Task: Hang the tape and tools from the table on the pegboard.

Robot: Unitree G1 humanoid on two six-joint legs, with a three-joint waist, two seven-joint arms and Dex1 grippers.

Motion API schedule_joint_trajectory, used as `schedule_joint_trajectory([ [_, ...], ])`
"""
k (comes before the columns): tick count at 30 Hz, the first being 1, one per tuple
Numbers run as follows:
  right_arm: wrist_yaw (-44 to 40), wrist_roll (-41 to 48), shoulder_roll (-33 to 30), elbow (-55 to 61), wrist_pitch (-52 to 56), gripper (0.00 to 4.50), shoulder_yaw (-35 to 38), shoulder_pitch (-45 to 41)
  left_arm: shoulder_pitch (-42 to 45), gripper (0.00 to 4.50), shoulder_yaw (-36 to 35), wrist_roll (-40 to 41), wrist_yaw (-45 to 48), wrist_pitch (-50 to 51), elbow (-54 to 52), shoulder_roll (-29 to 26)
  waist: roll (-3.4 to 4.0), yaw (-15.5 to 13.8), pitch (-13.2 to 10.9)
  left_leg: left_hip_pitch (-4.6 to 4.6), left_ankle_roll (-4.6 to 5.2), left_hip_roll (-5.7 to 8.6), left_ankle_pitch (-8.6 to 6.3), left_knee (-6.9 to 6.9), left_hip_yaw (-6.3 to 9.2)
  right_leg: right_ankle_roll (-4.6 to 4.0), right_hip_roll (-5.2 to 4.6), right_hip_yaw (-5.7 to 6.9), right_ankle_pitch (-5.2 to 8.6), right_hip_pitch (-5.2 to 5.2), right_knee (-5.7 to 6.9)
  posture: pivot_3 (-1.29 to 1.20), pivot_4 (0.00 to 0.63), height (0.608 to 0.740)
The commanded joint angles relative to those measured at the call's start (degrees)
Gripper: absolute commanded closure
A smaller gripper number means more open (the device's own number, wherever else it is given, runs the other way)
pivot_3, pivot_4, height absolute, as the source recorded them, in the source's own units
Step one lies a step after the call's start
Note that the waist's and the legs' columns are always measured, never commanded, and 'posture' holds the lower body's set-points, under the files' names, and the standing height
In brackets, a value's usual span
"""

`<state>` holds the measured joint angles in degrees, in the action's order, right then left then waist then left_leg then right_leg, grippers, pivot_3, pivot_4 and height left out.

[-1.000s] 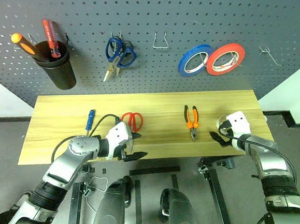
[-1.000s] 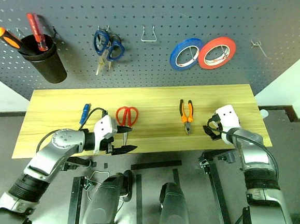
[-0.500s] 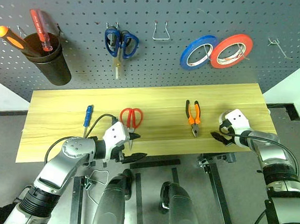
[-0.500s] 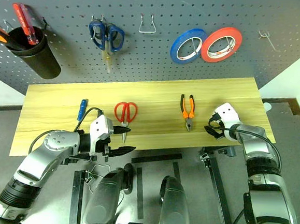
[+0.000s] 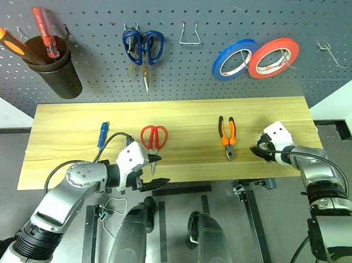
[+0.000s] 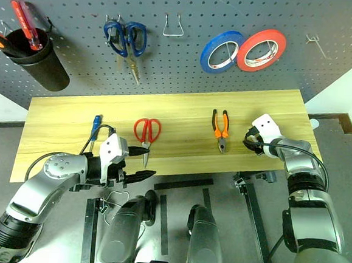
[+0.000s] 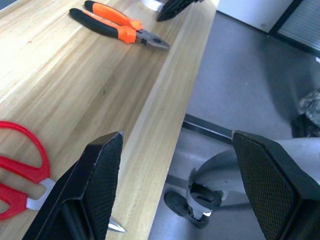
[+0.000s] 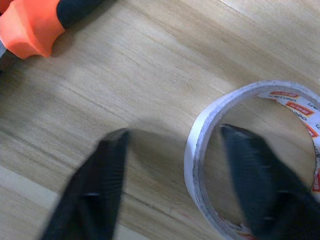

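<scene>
While our right gripper straddles the wall of the tape, one finger inside the core and one outside, not yet clamped, the roll lies flat near the right end of the table. One pliers points nose toward us; one red scissors likewise. Our left gripper hangs open and empty.
</scene>
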<state>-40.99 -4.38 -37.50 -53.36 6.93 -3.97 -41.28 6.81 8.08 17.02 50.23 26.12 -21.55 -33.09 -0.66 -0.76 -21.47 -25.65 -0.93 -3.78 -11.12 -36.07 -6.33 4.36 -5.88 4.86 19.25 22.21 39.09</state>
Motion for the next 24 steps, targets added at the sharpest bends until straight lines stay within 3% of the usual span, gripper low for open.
schedule_joint_trajectory([
  [1, 0.3, -0.8, -0.3, -1.7, -0.9, 3.04, 0.0, -0.8, -0.3, 0.86, -0.6, 1.1, -0.2, -0.1, -2.1, -0.3, 0.0, 0.0, 0.0, 0.0, 0.0, 0.0, 0.0, 0.0, 0.0, 0.0, 0.0, 0.0, 0.0, 0.01, 0.0, 0.09, 0.394, 0.717],
  [5, 0.0, -0.9, -0.4, -2.1, -1.4, 4.46, 0.1, -1.1, 0.3, 0.86, -0.5, 1.3, -0.6, 0.2, -2.2, -0.1, 0.0, 0.0, 0.0, -0.01, -0.01, 0.0, 0.01, 0.0, 0.0, 0.0, 0.0, -0.01, 0.0, 0.01, 0.0, 0.09, 0.39, 0.717],
  [12, 0.1, 1.6, -1.0, 3.1, -0.8, 4.46, 3.1, 2.4, 2.4, 0.86, 0.0, 2.1, -0.5, -0.1, -1.4, 0.7, 0.0, -0.2, 0.0, -0.05, -0.04, 0.0, 0.02, 0.01, -0.01, 0.02, 0.0, -0.01, 0.01, 0.04, 0.0, 0.08, 0.385, 0.717],
  [17, 1.4, 11.0, -1.9, 30.0, 6.4, 4.46, 14.2, 18.0, 4.1, 0.86, -0.5, 3.9, -1.0, -0.3, -1.5, 2.9, 0.02, -1.4, 0.0, -0.29, -0.04, 0.05, 0.02, 0.02, 0.02, 0.12, -0.03, 0.0, 0.07, 0.19, -0.01, 0.07, 0.365, 0.717],
  [24, 10.5, 19.5, 1.6, 62.8, 16.7, 4.46, 30.5, 34.9, 6.9, 0.86, -1.0, 5.5, -0.8, -2.3, 0.2, 5.6, 0.03, -1.6, 0.0, -0.38, -0.07, 0.04, 0.04, -0.04, 0.1, 0.17, -0.01, 0.01, 0.06, 0.24, 0.01, 0.06, 0.349, 0.717],
])
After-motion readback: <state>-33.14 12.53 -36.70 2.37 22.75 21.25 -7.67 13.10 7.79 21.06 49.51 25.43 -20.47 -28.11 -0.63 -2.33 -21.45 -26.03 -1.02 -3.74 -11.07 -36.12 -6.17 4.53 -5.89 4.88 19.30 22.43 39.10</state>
